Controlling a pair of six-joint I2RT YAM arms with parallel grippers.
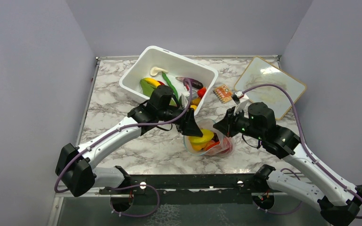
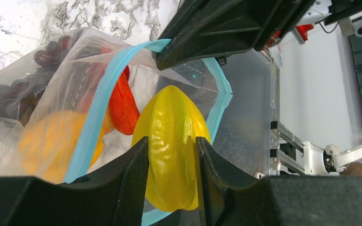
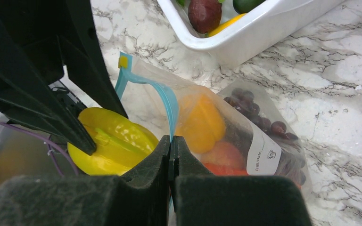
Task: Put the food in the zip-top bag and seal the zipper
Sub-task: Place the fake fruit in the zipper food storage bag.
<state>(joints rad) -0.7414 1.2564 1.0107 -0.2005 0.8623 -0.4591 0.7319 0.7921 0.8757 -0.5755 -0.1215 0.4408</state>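
Now the left hand [image 2: 169,147] clamps the yellow star fruit right at the mouth of the zip-top bag [image 2: 247,117], lying on the desk [image 1: 136,146] before the arms; the right hand [image 3: 172,141], pressed together, pinches the zipper [image 3: 168,106].

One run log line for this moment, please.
left gripper: shut on yellow star fruit, at bag mouth | right gripper: shut on zipper | bag: open, grapes inside

Glossy plastic star fruit, crinkly clear bag [image 2: 52,89]
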